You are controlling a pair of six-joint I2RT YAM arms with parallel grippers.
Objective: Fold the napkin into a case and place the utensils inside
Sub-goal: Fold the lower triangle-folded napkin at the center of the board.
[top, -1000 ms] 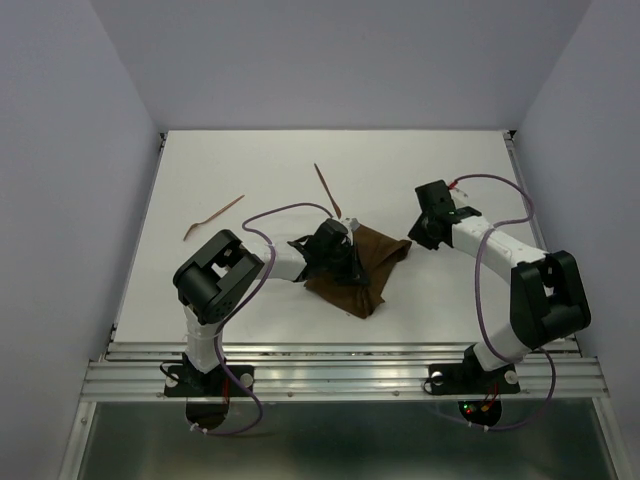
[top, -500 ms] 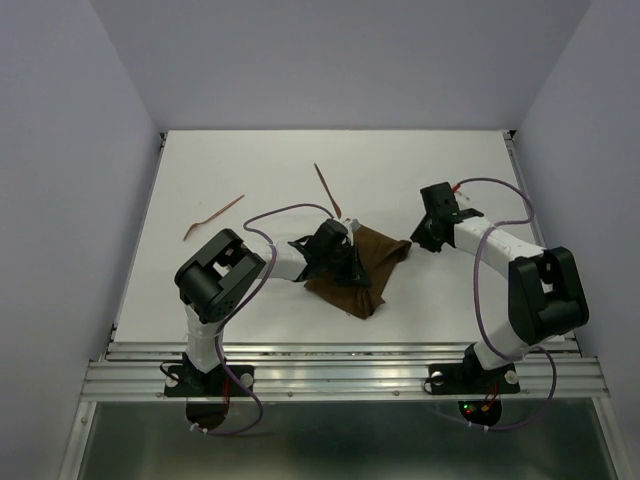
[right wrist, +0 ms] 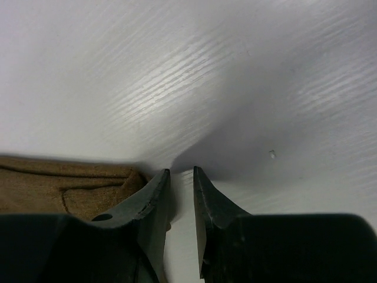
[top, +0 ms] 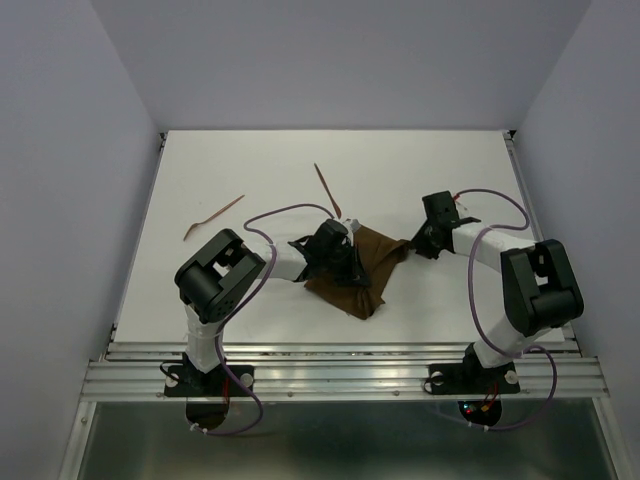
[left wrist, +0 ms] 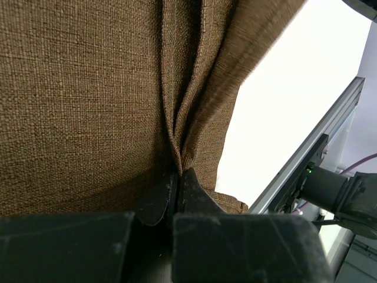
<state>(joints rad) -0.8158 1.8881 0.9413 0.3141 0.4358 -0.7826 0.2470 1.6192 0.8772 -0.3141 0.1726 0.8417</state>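
The dark brown napkin (top: 368, 268) lies crumpled at the table's middle. My left gripper (top: 347, 268) is shut on a raised fold of it; in the left wrist view the napkin (left wrist: 88, 88) fills the left and middle of the frame and the pleat runs into the closed jaws of the left gripper (left wrist: 178, 177). My right gripper (top: 417, 243) sits low at the napkin's right corner. Its jaws stand a narrow gap apart with only bare table between them, right gripper (right wrist: 181, 172), and the napkin (right wrist: 65, 183) lies just left of its left finger. Two reddish-brown utensils lie apart: one (top: 326, 188) behind the napkin, one (top: 212, 217) far left.
The white table (top: 400, 170) has grey walls at the left, right and back. A metal rail (top: 340, 365) runs along the near edge by the arm bases. Purple cables loop off both arms.
My right gripper has moved slightly down toward the napkin's right corner, and its elbow has shifted. The left gripper and the napkin have stayed put.
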